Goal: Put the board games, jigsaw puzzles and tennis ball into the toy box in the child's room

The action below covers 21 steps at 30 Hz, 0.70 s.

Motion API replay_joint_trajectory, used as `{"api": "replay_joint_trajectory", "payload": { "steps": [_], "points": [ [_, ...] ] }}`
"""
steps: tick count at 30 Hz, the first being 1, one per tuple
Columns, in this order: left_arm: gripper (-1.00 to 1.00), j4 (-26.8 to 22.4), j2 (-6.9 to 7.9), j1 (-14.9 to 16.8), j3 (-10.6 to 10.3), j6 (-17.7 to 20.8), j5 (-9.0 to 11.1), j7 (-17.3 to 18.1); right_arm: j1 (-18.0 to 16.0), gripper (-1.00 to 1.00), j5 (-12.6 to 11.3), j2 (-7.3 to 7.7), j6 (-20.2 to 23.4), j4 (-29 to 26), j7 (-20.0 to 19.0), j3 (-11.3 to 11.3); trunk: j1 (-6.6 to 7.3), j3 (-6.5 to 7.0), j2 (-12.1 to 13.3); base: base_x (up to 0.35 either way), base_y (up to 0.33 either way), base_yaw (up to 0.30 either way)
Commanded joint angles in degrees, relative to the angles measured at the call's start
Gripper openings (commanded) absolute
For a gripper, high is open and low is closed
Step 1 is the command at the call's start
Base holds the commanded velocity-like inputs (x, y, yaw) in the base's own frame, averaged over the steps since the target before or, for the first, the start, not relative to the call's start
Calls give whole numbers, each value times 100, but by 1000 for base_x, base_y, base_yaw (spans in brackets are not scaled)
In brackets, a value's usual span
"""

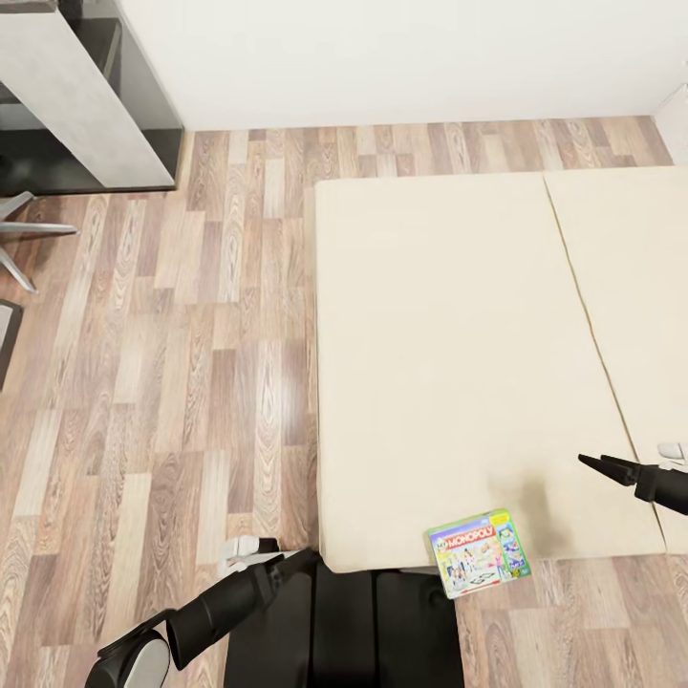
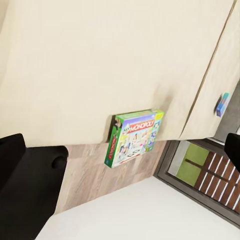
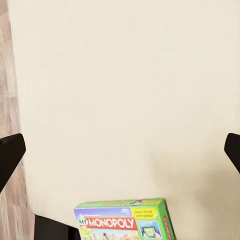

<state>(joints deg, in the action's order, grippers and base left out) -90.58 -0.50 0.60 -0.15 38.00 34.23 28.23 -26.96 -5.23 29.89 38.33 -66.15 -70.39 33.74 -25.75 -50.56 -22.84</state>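
Observation:
The white and green MONOPOLY board game [image 1: 478, 552] lies flat at the near edge of the bed [image 1: 430, 334], one corner jutting over the floor. It also shows in the left wrist view [image 2: 132, 137] and the right wrist view [image 3: 125, 220]. My right gripper [image 1: 597, 465] hovers open above the beige mattress, to the right of the box and a little beyond it; its fingertips [image 3: 10, 155] stand wide apart. My left gripper [image 2: 127, 152] is open too, low beside the bed's near edge. A small blue box [image 2: 222, 104] rests on the second mattress.
Wooden floor [image 1: 191, 382] stretches left of the bed. At the far left corner stands the table [image 1: 76, 96] with its light grey top and dark wing, chair legs [image 1: 29, 229] in front of it. My dark base [image 1: 382, 621] is against the bed's near edge.

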Motion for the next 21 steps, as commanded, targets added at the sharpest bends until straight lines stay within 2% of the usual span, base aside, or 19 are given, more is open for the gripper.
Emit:
{"api": "replay_joint_trajectory", "payload": {
  "steps": [1,21],
  "points": [
    [100,-3,-3,1,6,41,31,-1,-2,100,-18,-3,43,2,-10,2,-4,4,-8,0,0,0],
    [100,-3,-3,1,6,41,31,-1,-2,100,-9,-17,43,0,-10,4,-4,186,-8,0,0,0]
  ]
}}
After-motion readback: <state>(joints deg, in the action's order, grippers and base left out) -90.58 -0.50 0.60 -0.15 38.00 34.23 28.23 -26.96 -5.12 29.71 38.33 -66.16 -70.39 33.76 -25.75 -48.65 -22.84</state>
